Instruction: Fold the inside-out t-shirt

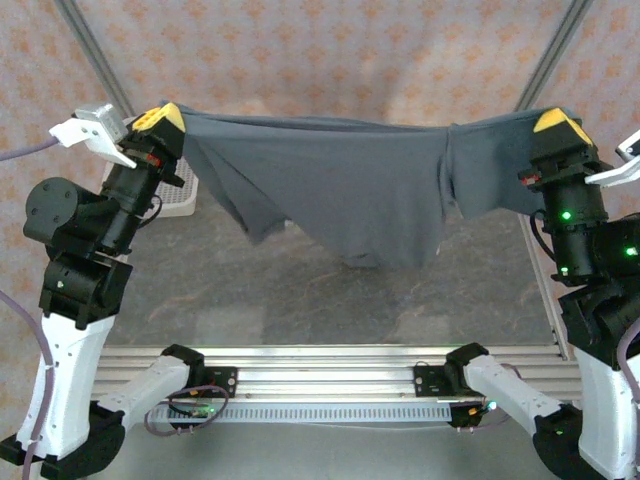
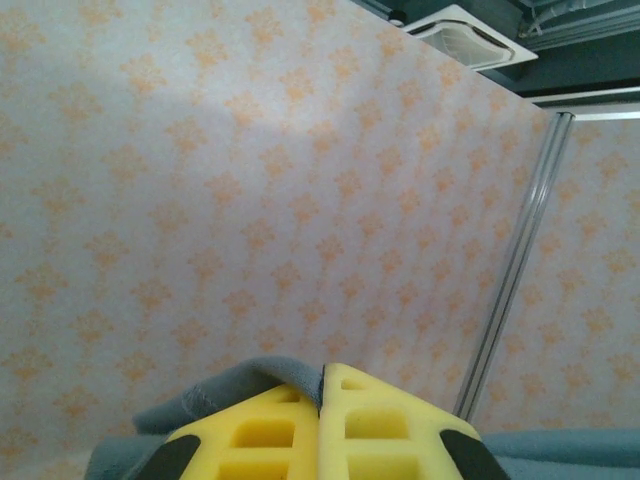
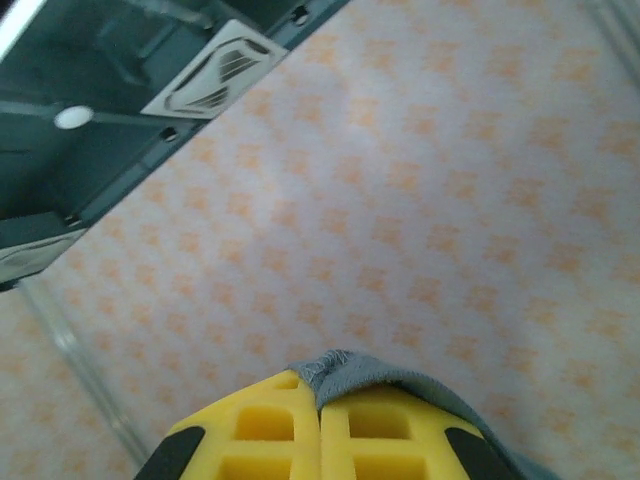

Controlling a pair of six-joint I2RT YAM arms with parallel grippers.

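Above the worktop, the inside-out t-shirt hangs stretched between both tools.
Left tool is clamped on one upper corner; the grey body sags in the middle, sleeve dangling; right tool is clamped on the opposite corner.

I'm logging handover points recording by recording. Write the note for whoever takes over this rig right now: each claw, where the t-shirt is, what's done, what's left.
Left claw: raised high at the left, shut on an edge of the t-shirt.
Right claw: raised high at the right, shut on the opposite edge.
T-shirt: hangs spread between the two claws, sagging in the middle above the table. I cannot tell whether its lowest part touches.
Done: shirt gripped at both ends and held up.
Left: no fold is visible. Lay it flat, then fold it.
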